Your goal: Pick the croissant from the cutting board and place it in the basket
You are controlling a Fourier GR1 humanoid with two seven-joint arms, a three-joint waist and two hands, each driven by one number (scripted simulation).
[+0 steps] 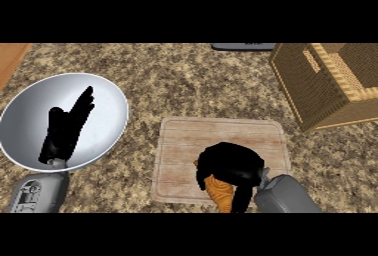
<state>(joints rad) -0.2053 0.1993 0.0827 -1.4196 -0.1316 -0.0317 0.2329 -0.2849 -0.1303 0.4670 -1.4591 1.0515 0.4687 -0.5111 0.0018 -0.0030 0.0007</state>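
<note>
While the black left hand [68,127] rests open-fingered over the round white plate [103,92], the black right hand [230,165] curls round the golden-brown croissant [224,192] at six o'clock on the pale wooden cutting board [214,135]; the woven wicker basket [325,85] stands at two o'clock.

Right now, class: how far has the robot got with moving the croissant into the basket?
Done: the right hand has reached the croissant on the board. In hand: fingers curled over it, closing the grasp. Left: lifting, carrying and placing it in the basket. The left hand rests open over the plate.
</note>
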